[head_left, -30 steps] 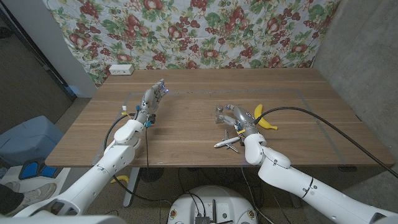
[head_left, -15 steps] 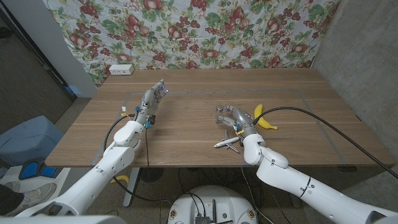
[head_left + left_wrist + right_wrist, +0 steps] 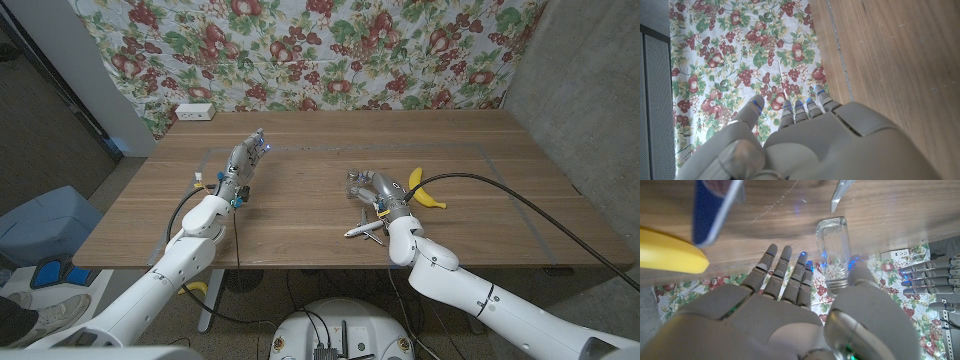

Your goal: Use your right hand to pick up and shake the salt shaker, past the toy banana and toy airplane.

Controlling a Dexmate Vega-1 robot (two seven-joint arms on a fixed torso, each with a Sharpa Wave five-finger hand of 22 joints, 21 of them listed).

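**A:** While the right hand (image 3: pixel 790 315) sits this near the salt shaker (image 3: pixel 833 250), what matters most in closing the grasp?

**B:** Judging by the right wrist view, the fingers (image 3: pixel 785 272) are apart, with the thumb on one side of the glass and the rest just beside it on the other; I cannot tell whether any of them touches it; I would call the hold not yet made. The shaker stands on the tabletop (image 3: pixel 300 200) in the gap between thumb and fingers, so the hand should go a little deeper before closing, so that the body of the glass is taken and not only its end.

**A:** And the toys?

**B:** The toy banana (image 3: pixel 425 192) lies just beyond the outer side of the fingers; the toy airplane (image 3: pixel 364 229) lies near the wrist, behind the fingers; a straight lift should clear both, whereas a sideways drag risks knocking them.

**A:** Grip strength?

**B:** Firm, I think; smooth glass could slip once shaken; close evenly from both sides so the shaker does not tip.

**A:** The left hand (image 3: pixel 246 160)?

**B:** Well apart from it all, fingers straight and holding nothing; it can wait there.
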